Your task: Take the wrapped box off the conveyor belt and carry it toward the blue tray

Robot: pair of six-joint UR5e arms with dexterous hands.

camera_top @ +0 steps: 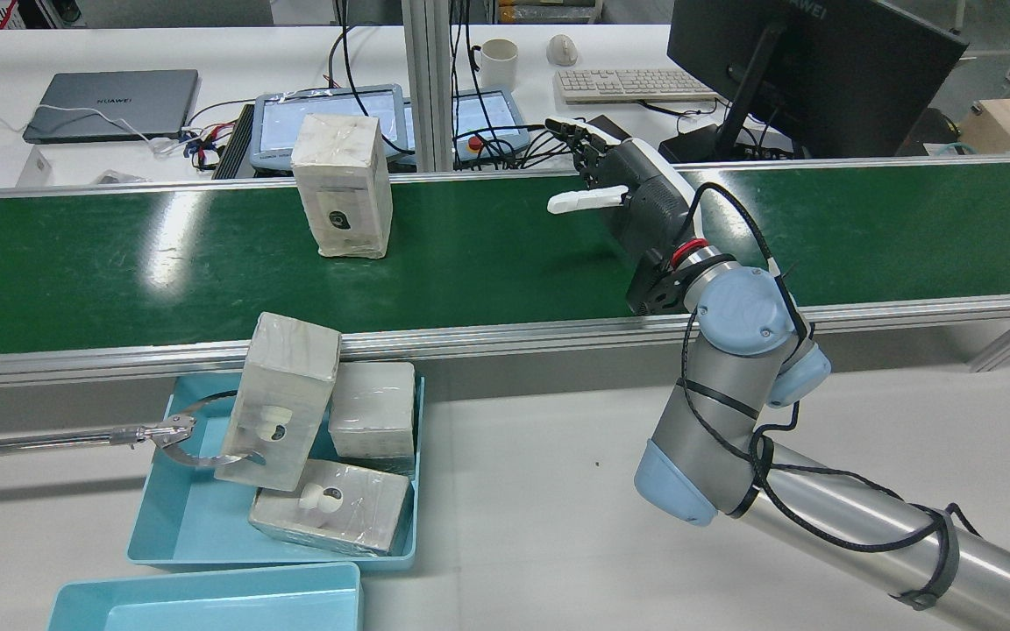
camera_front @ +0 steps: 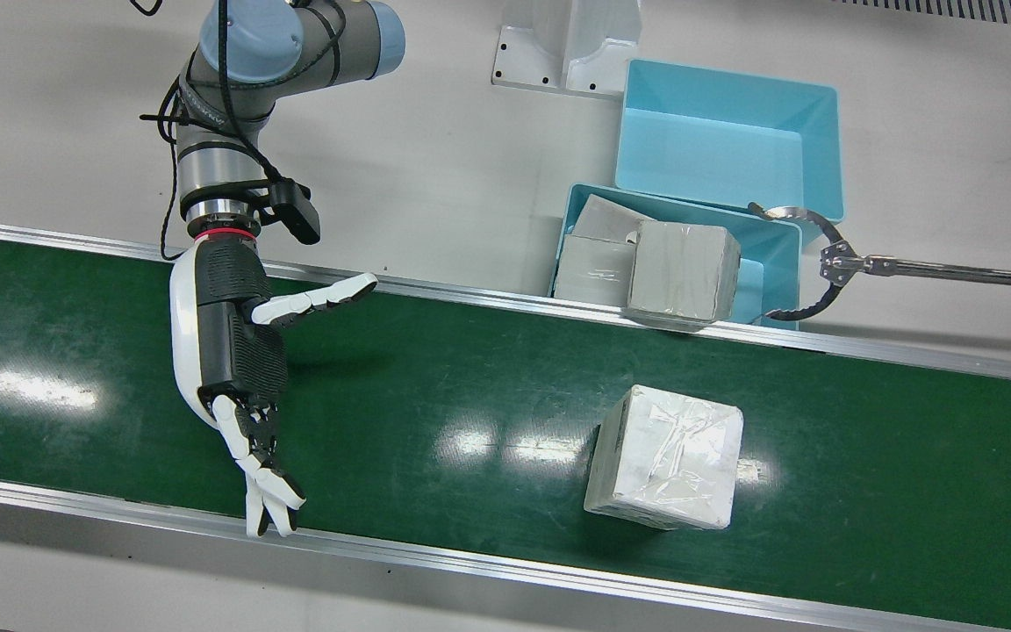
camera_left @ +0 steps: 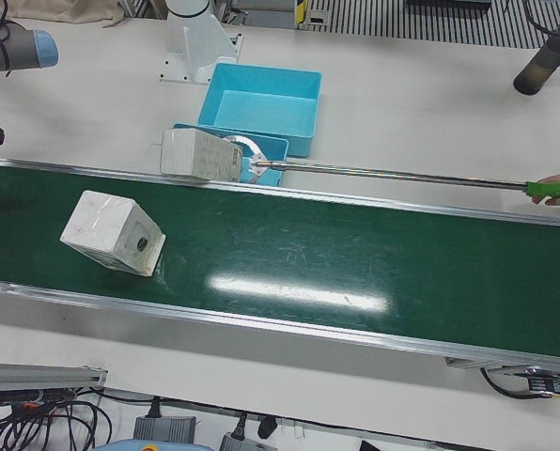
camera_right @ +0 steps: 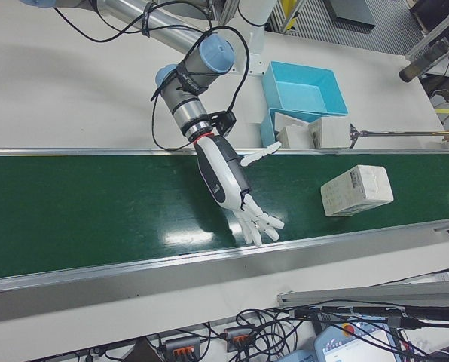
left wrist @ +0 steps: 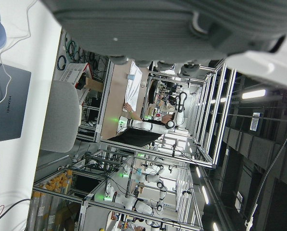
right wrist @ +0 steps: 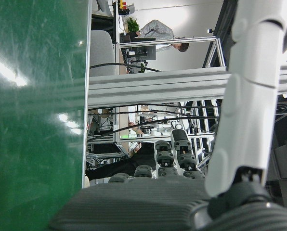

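Our right hand (camera_front: 238,351) hovers over the belt (camera_front: 435,386), fingers spread and holding nothing, well apart from the box (camera_front: 665,456). The left hand is open and empty. The box's glossy wrap could let it slip or tip as we close. It is pale, plastic-wrapped, and stands skewed mid-belt, near the tray (camera_front: 773,263).

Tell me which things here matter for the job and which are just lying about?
Job: wrapped box on the green belt; blue tray holding boxes; right hand, fingers spread, empty.

Lying about: empty blue tub; laptop; keyboard; mug.
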